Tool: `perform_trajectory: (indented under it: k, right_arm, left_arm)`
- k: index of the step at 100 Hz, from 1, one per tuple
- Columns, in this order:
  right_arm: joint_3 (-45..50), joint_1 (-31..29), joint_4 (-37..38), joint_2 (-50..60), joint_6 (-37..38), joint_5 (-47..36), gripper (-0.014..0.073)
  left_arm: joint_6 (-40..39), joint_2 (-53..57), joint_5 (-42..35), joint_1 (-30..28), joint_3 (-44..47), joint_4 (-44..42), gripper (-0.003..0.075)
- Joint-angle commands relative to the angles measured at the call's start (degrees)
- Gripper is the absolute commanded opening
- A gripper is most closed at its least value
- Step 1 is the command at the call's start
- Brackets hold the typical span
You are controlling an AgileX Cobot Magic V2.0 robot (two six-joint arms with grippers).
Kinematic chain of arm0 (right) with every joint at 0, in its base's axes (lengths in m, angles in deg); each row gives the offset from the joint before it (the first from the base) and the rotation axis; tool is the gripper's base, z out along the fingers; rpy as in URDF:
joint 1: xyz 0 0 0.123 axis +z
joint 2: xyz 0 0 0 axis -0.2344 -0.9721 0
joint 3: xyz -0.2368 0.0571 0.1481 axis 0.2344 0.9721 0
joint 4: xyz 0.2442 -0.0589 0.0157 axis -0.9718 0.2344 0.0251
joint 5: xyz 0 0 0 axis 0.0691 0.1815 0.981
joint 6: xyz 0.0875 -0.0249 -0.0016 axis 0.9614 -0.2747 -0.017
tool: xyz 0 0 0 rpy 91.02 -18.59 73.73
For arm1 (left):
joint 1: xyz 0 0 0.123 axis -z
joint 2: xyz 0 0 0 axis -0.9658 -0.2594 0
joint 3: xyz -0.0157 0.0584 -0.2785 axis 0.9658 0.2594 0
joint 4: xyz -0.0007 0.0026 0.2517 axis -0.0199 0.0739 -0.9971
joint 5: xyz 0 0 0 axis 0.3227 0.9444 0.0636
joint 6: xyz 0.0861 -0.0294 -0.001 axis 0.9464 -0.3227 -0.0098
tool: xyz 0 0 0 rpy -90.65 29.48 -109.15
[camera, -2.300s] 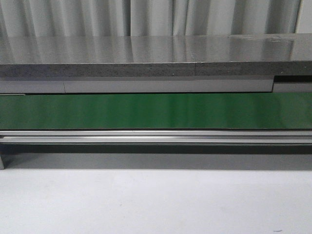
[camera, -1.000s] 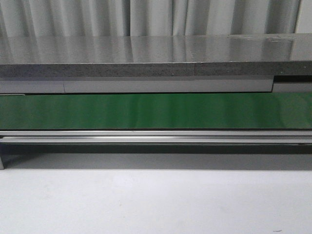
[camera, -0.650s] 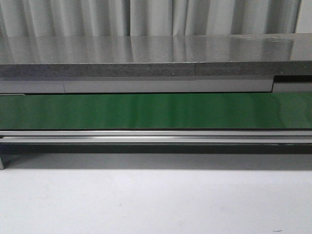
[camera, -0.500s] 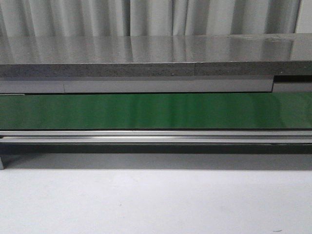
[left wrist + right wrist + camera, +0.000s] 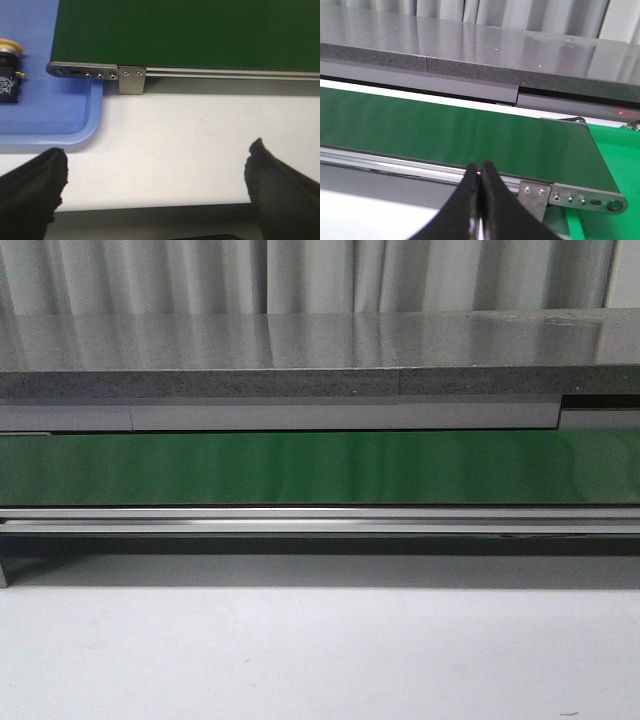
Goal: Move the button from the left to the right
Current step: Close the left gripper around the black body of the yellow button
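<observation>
Here, button [image 5: 9, 70] apparently on blue tray [image 5: 55, 120], left gripper [image 5: 155, 175] spread, right gripper [image 5: 480, 185] pressed together.

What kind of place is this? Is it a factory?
Probably a small factory-style test bench, not a real factory. A long green conveyor belt with a metal side rail runs across a white table, and a yellow-capped button lies on a blue tray at one end of the belt.

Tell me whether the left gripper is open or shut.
Open: the left gripper's two black fingers stand far apart, nothing between them.
</observation>
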Motion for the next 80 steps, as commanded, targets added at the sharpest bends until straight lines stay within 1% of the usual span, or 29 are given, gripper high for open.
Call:
perform_trajectory:
  k: [1, 7, 18, 28, 44, 56, 64, 80]
  right_arm:
    - [0.0, 0.1, 0.3, 0.9, -0.1, -4.5, -0.0068]
    - [0.0, 0.1, 0.3, 0.9, -0.1, -4.5, -0.0068]
    - [0.0, 0.1, 0.3, 0.9, -0.1, -4.5, -0.0068]
    - [0.0, 0.1, 0.3, 0.9, -0.1, -4.5, -0.0068]
    - [0.0, 0.1, 0.3, 0.9, -0.1, -4.5, -0.0068]
    - [0.0, 0.1, 0.3, 0.9, -0.1, -4.5, -0.0068]
    - [0.0, 0.1, 0.3, 0.9, -0.1, -4.5, -0.0068]
    - [0.0, 0.1, 0.3, 0.9, -0.1, -4.5, -0.0068]
  left_arm:
    - [-1.6, -0.9, -3.0, 0.0, -2.5, -0.2, 0.0671]
    - [-3.7, -2.1, -2.7, -1.1, -3.6, -2.3, 0.0669]
    - [-3.8, -5.9, -1.9, -3.8, -7.3, -5.0, 0.0669]
    - [-3.8, -11.0, -1.5, -8.0, -11.9, -7.0, 0.0669]
    - [-0.6, -21.2, -2.0, -15.6, -19.2, -6.9, 0.0666]
    - [0.1, -30.0, -2.7, -19.9, -23.9, -6.9, 0.0666]
    - [1.5, -36.1, -3.7, -21.8, -26.5, -6.9, 0.0666]
    - [1.5, -46.0, -5.4, -24.5, -30.9, -6.3, 0.0665]
